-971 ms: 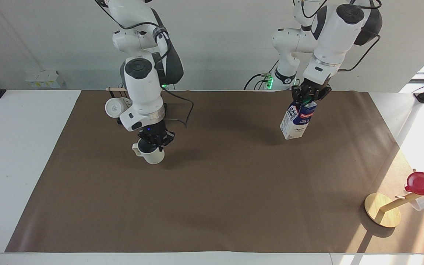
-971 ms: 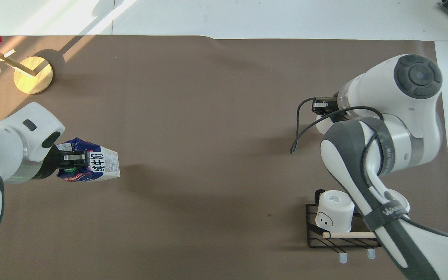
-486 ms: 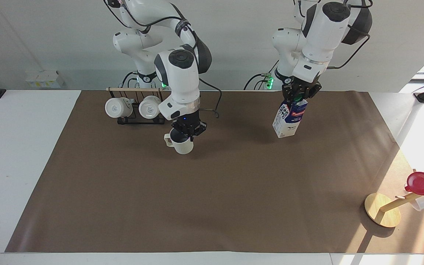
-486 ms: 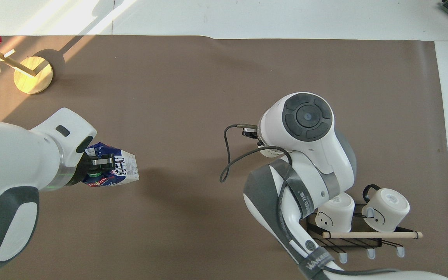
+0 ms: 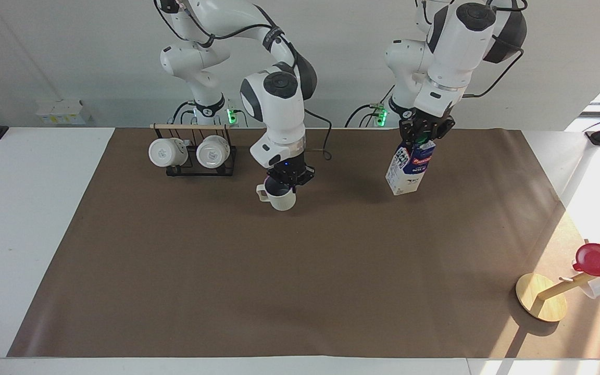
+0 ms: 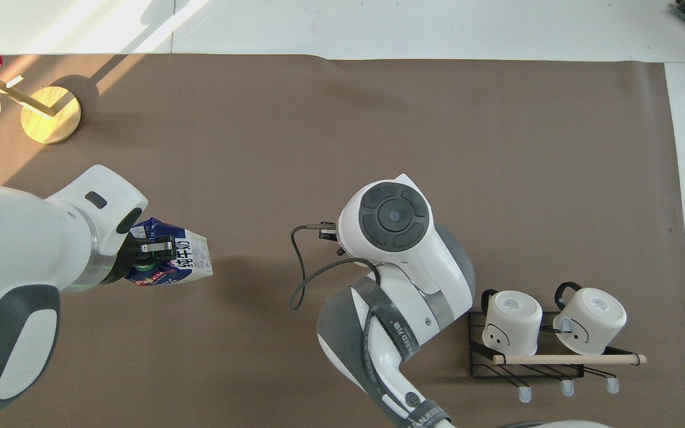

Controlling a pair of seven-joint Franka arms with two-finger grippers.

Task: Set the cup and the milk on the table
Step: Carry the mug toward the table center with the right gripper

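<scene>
Brown-matted bench (image 5: 175, 291): right gripper (image 5: 286, 180) fingers clamp cup (image 5: 278, 197) rim, left gripper (image 5: 425, 136) fingers clamp milk (image 5: 408, 172) top. Lower both level w/ bases flat, then release.

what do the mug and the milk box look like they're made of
The cup looks like glazed ceramic: off-white thick wall, darker inside, small moulded handle; stoneware or enamel cannot be ruled out. The milk looks like coated printed paperboard: flat folded panels, sharp edges, glossy blue-and-white print, with what seems a green plastic cap.
</scene>
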